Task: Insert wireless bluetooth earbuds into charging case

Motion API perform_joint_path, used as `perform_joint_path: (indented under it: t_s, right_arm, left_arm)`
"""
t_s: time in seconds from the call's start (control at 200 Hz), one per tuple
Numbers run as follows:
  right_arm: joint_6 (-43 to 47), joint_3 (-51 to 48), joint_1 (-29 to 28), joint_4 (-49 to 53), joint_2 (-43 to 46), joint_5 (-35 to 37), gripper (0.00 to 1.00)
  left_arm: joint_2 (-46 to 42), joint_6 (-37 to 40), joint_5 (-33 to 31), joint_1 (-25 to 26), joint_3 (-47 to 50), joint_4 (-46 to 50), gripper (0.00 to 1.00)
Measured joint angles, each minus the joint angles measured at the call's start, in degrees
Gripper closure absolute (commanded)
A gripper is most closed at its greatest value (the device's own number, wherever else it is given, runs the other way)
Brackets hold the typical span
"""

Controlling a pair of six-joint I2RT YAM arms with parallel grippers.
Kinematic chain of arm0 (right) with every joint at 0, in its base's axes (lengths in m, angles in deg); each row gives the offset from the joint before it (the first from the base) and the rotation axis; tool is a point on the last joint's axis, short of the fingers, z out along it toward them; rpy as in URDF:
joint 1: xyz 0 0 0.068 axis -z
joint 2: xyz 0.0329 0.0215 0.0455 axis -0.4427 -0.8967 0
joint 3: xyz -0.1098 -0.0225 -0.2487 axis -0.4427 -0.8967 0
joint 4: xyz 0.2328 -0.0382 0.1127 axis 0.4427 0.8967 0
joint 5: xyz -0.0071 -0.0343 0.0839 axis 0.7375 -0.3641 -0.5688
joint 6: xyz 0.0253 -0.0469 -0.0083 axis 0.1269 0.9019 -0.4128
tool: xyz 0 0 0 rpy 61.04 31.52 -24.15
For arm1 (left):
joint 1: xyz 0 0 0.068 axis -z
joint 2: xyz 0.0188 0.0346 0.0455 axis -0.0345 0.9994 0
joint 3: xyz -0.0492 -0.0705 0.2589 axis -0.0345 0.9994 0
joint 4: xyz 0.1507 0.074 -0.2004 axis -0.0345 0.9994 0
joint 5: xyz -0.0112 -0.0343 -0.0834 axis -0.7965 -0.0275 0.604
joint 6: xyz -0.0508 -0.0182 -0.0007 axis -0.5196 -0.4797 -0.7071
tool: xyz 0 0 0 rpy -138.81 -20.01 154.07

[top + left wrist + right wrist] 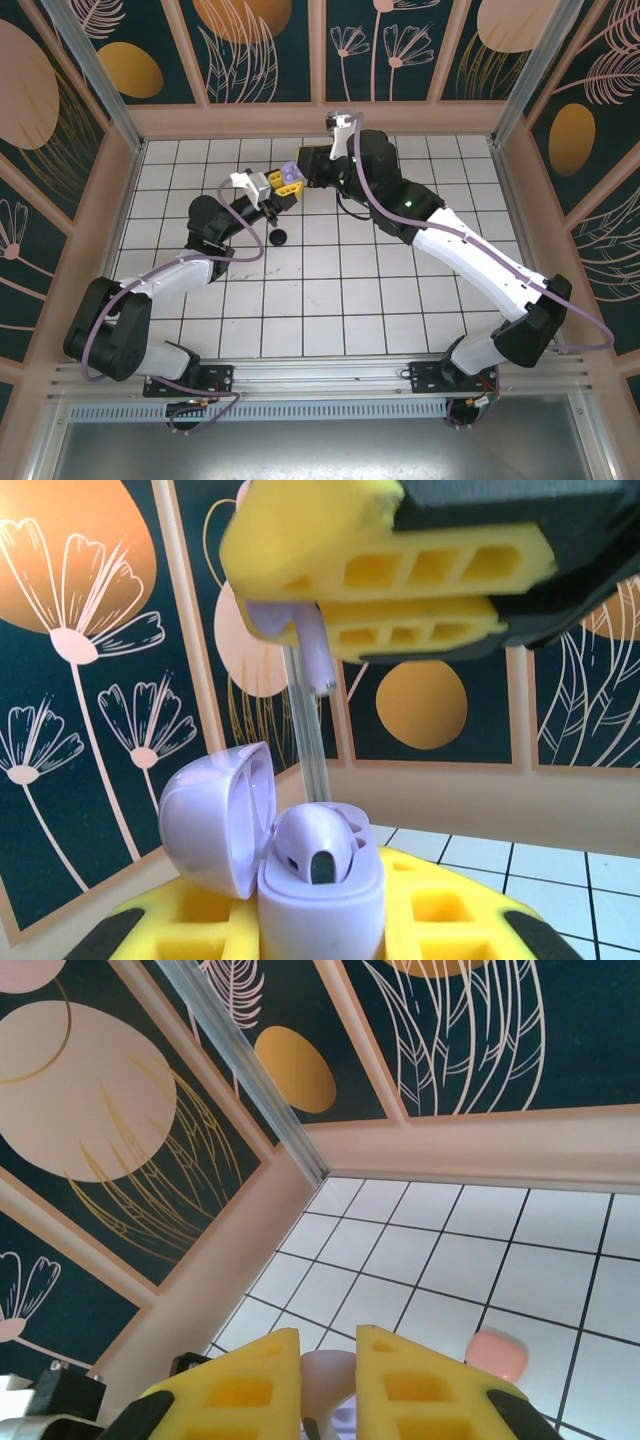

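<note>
Right fingers (430,570) pinch a lavender earbud (312,650), stem down, over the open case (320,900) left fingers (450,912) clamp.

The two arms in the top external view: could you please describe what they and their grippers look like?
Both the left arm and right arm have white links and bulky black joints, with a lavender cable looping along each. A small green light glows on the right arm. The left gripper and right gripper have yellow fingers with rectangular cut-outs on black mounts.
</note>
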Motion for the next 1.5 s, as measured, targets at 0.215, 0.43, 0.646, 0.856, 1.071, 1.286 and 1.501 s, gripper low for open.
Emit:
perform_joint_path:
  t_s: [0.215, 0.43, 0.646, 0.856, 1.071, 1.286, 1.501]
  right_arm:
    - [-0.22, -0.98, -0.13, -0.48, 0.0, 0.0, 0.84]
    - [-0.46, -0.98, -0.13, -0.83, -0.04, -0.04, 0.84]
    - [-1.11, -1.86, -0.17, -0.9, -0.13, -0.48, 0.84]
    - [-1.57, -2.58, -0.61, -1.25, -0.22, -0.68, 0.84]
    - [-1.66, -2.69, -0.61, -1.36, -0.22, -0.68, 0.84]
    - [-1.73, -3.78, -0.96, -2.27, -0.22, -0.61, 0.85]
    - [-1.51, -5.29, -2.01, -2.86, -0.24, 2.01, 0.85]
  left_arm:
    - [0.0, -0.04, -0.02, 0.0, -0.33, -0.02, 1.0]
    - [0.0, -0.04, -0.02, 0.0, -0.35, -0.02, 1.0]
    - [0.0, -0.02, -0.04, 0.0, -0.55, 0.0, 1.0]
    - [0.0, -0.02, -0.2, 0.0, -0.94, 0.02, 1.0]
    - [0.0, -0.02, -0.22, 0.0, -1.09, 0.09, 1.0]
    - [0.0, -0.02, -0.24, 0.0, -1.22, 0.74, 1.0]
    - [0.0, -0.24, -0.2, 0.0, -1.44, 1.55, 1.0]
